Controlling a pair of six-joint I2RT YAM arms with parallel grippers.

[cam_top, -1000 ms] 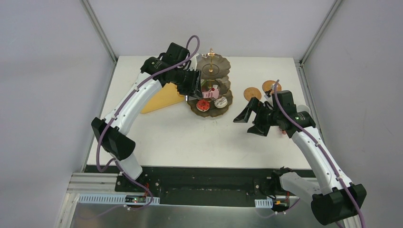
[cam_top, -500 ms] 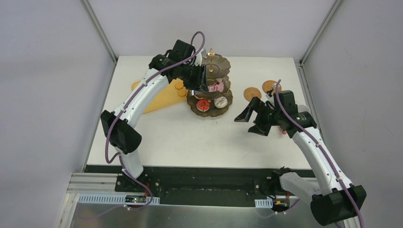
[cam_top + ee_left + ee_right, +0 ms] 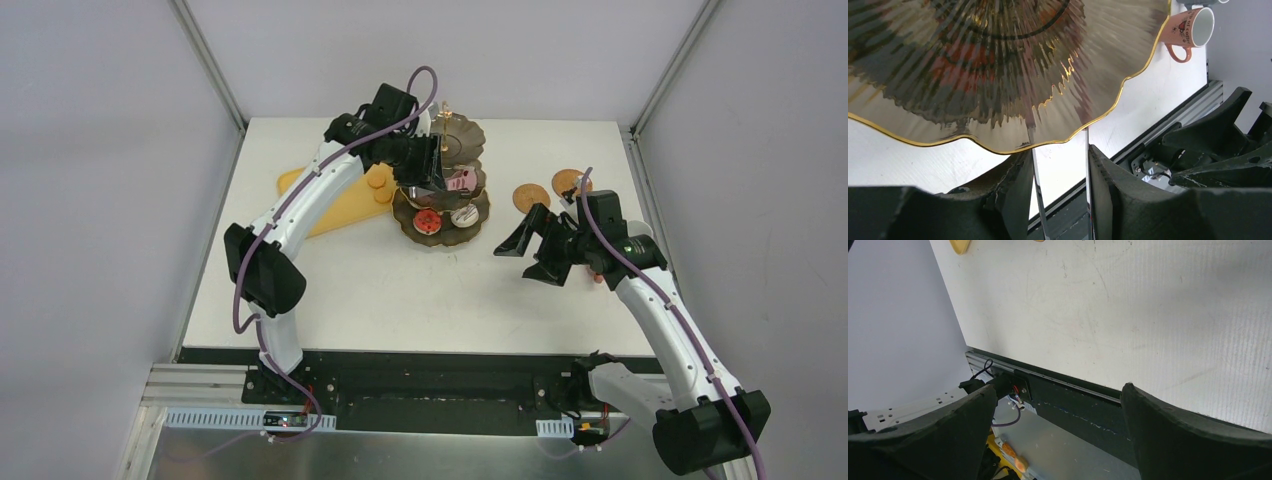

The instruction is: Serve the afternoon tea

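Note:
The dark three-tier stand (image 3: 455,135) with its gold rod stands at the back middle. A pink cake (image 3: 461,182) lies on its middle tier. A red cake (image 3: 428,221) and a pale one (image 3: 463,214) sit on the bottom tier. My left gripper (image 3: 440,172) reaches in between the tiers from the left. In the left wrist view it (image 3: 1058,150) is partly open around thin metal tongs (image 3: 1087,170), whose tips are hidden under a gold-rimmed tier (image 3: 998,100). My right gripper (image 3: 528,255) hovers open and empty right of the stand. Two woven coasters (image 3: 530,196) lie beyond it. A pinkish cup (image 3: 1193,27) stands at the right.
A yellow board (image 3: 335,210) with orange cookies (image 3: 378,180) lies left of the stand, under my left forearm. The right wrist view shows bare white table (image 3: 1128,305) and the table's near edge with the black base rail (image 3: 1083,405).
My left gripper has moved a little further in over the middle tier, and the pink cake has moved with it. The right arm has stayed still.

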